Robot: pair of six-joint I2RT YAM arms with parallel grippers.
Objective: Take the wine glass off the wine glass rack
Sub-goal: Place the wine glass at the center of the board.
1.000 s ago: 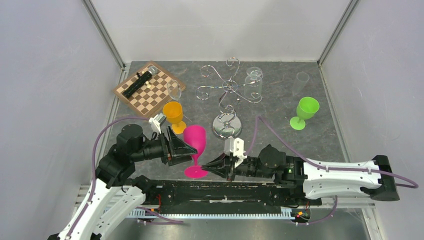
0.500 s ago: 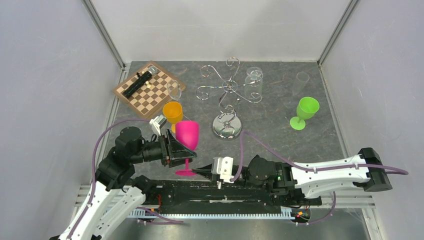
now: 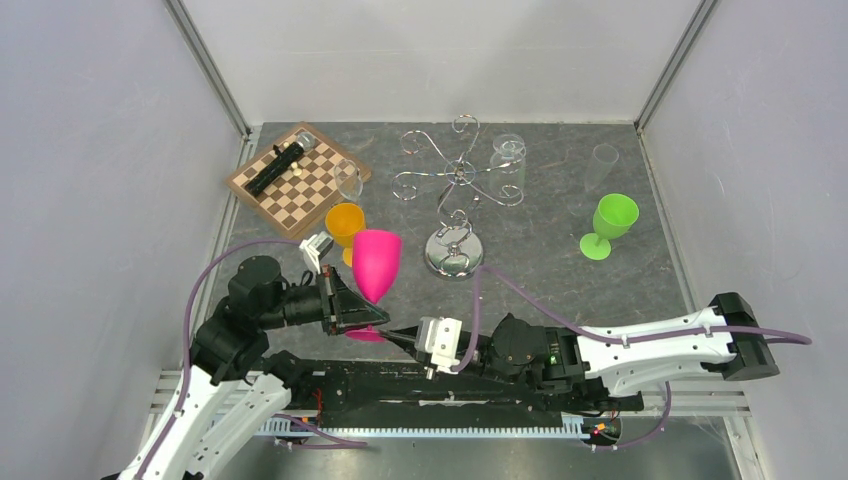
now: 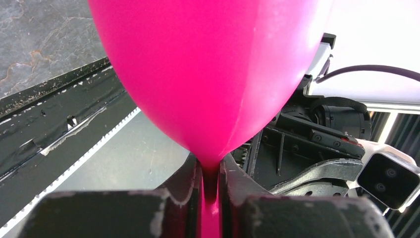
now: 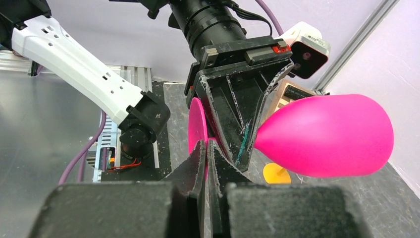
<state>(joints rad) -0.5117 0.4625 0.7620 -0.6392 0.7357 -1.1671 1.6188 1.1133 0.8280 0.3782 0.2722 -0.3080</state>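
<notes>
Left tool (image 4: 210, 174) clamped on stem of glossy pink plastic wine glass (image 3: 376, 262), tilted, well apart from shiny chrome wire rack (image 3: 455, 190). Right tool (image 5: 205, 148) near-shut at foot, grip unclear; likely steadying.

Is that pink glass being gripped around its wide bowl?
No, the jaws pinch the pink glass by its thin stem, just below the bowl.
</notes>
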